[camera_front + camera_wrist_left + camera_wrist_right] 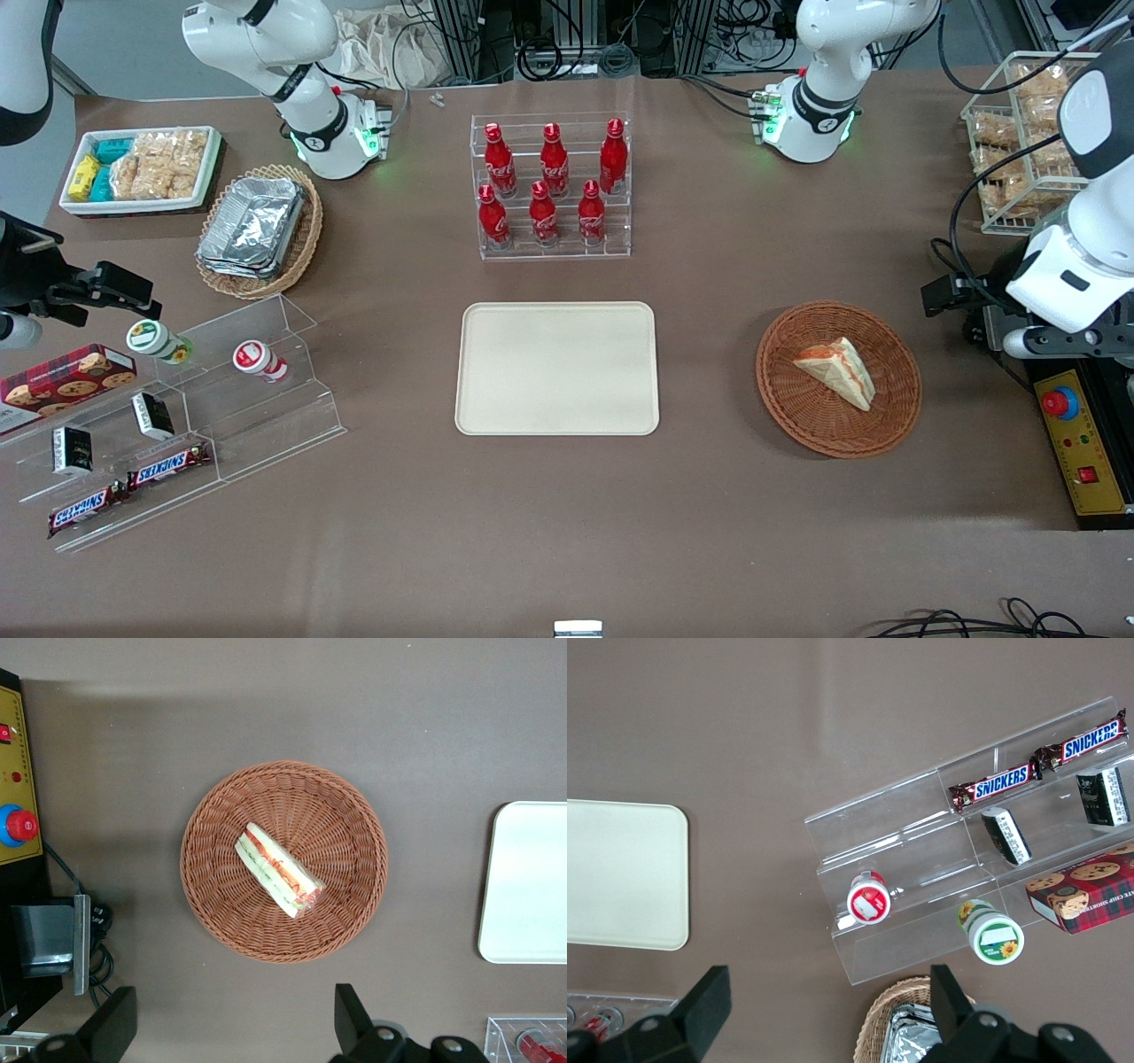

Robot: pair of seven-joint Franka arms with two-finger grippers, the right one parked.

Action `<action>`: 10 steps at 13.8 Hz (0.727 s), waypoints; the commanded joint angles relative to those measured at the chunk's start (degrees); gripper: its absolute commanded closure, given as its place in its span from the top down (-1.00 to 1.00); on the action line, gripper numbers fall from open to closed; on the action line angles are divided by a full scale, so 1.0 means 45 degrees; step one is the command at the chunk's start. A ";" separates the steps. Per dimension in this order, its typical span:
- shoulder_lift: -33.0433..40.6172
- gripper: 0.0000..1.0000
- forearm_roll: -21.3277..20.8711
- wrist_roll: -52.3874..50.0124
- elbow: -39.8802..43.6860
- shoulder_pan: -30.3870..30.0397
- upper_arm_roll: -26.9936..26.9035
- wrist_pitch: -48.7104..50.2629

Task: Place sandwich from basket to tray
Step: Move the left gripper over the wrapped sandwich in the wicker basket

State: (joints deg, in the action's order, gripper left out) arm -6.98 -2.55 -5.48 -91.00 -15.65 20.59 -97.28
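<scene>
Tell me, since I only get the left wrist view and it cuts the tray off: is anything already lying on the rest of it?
Observer: No. The front view shows the whole tray bare; the sandwich lies in the basket.
Operator: What else stands close to the tray?
Observer: A clear rack of six red bottles, farther from the front camera than the tray.
Operator: I see the fingers apart. Where is the arm?
Observer: The gripper is open and holds nothing. In the front view its arm is beside the basket, toward the working arm's end of the table.
</scene>
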 commanded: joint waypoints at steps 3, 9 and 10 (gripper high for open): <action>-0.0265 1.00 -0.0001 -0.0247 0.0300 0.0039 0.0033 0.0153; -0.0014 1.00 0.0038 -0.4875 -0.2075 0.0078 0.0151 -0.1658; 0.0066 1.00 0.0097 -0.5321 -0.2740 0.0059 0.0150 -0.2262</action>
State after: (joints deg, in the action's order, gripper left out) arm -8.84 -2.55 -25.87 -97.12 -15.26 21.18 -102.96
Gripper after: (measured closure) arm 0.000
